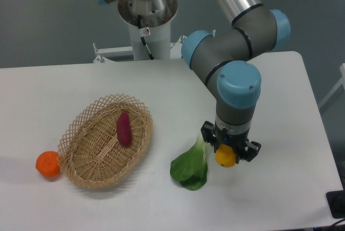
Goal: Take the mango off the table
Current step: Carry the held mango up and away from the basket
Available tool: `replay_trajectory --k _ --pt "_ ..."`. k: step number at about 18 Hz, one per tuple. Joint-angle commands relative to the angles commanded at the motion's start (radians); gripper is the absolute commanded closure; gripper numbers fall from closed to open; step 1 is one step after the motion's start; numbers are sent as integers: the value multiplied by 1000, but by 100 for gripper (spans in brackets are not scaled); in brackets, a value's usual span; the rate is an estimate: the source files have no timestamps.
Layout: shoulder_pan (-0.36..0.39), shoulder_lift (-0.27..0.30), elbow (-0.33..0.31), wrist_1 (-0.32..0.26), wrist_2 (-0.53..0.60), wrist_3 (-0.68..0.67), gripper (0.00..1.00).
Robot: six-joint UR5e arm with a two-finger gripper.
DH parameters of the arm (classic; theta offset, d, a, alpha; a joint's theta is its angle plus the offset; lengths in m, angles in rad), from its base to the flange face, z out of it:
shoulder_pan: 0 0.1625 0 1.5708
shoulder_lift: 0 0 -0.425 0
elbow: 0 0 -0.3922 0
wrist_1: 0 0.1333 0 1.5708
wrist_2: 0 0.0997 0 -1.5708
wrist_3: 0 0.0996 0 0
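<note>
Now the gripper (227,154) is closed on the mango (226,156), with one finger on each side of it. Only the yellow end of the fruit shows under the wrist. It looks lifted well above the table (280,134), and it is clear of the top. It hangs toward the right side of the table, nearer the front edge than the back.

A green leafy vegetable (190,167) lies on the table just to the left of the mango. A woven basket (105,140) sits near the left side, with a purple sweet potato (124,129) inside it. A round orange fruit (48,164) rests just outside the basket, by the left edge.

The pick looks almost done. To finish well, the arm should keep its squeeze the same, because the skin is smooth and could slip. It should go straight up and slowly, and stay away from the leaf.
</note>
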Motion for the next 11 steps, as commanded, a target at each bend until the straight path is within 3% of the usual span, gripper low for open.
replay_trajectory --k 11 --pt "11 -3 -3 -2 0 17 64"
